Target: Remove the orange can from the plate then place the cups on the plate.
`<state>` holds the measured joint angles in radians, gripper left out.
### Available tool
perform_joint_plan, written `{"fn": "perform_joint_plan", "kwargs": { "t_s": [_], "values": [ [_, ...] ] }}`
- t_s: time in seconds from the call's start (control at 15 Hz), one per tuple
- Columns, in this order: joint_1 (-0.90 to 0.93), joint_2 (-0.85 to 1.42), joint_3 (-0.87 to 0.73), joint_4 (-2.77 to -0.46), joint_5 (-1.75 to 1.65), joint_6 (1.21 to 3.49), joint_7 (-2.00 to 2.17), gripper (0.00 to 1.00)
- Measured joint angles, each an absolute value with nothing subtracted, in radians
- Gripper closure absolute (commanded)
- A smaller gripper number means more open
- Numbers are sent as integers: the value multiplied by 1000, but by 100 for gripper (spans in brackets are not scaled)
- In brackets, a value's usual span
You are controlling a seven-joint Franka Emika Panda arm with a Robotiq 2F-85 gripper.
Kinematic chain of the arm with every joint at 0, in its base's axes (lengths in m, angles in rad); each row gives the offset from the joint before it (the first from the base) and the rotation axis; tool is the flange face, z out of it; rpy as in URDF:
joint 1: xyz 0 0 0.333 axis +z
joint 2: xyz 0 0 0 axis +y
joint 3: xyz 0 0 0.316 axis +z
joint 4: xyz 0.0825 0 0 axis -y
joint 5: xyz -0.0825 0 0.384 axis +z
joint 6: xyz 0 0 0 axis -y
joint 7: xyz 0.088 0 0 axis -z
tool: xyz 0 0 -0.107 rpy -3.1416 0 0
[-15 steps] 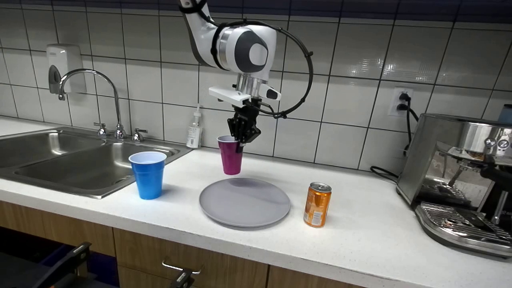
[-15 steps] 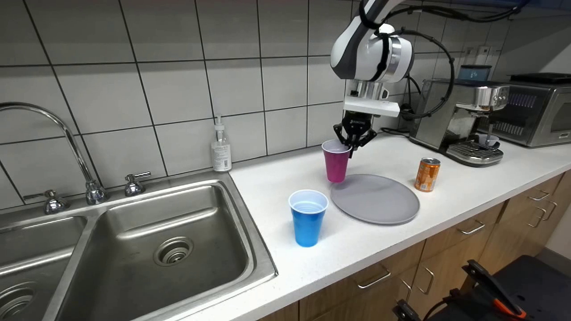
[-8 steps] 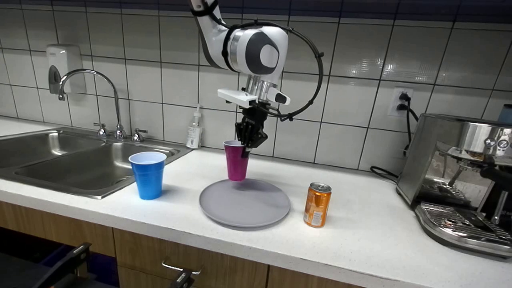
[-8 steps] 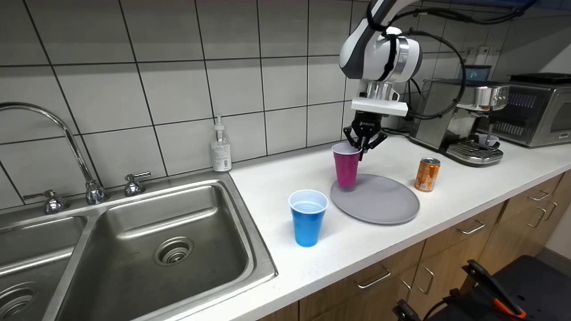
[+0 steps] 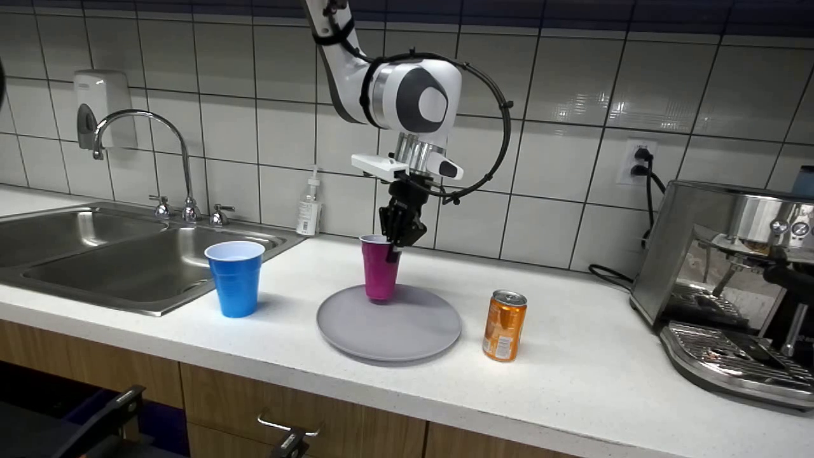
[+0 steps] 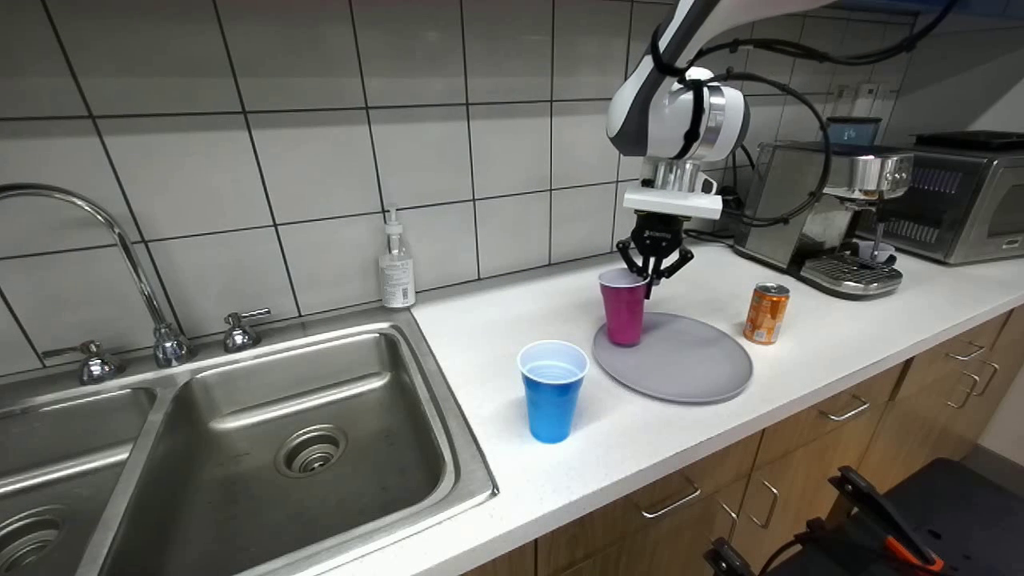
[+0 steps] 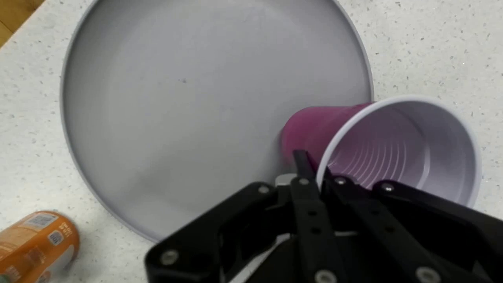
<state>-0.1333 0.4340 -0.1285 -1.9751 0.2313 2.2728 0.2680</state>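
Observation:
The magenta cup hangs upright over the back-left part of the grey plate. Its base is at or just above the plate; I cannot tell if they touch. My gripper is shut on the cup's wall, one finger inside and one outside the rim. The gripper also shows in both exterior views. The blue cup stands upright on the counter, left of the plate, and is out of the wrist view. The orange can stands upright on the counter, right of the plate; it also shows in the wrist view.
A double steel sink with a faucet lies to the left. A soap bottle stands by the tiled wall behind. A coffee machine stands to the right. The counter's front edge runs in front of the plate.
My gripper has carried the magenta cup to the right and then down, from behind the plate to over its back-left part. The blue cup, can and plate have not moved.

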Motion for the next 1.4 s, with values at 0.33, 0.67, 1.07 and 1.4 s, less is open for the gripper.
{"fn": "perform_joint_plan", "kwargs": {
  "t_s": [0.33,0.67,1.07,1.4],
  "values": [
    [-131,450,-129,-1963,231,2272,285,70],
    [-128,450,-129,-1963,226,2272,285,35],
    [-126,437,-129,-1963,214,2273,280,0],
    [-126,381,-129,-1984,192,2275,246,0]
  ]
}}
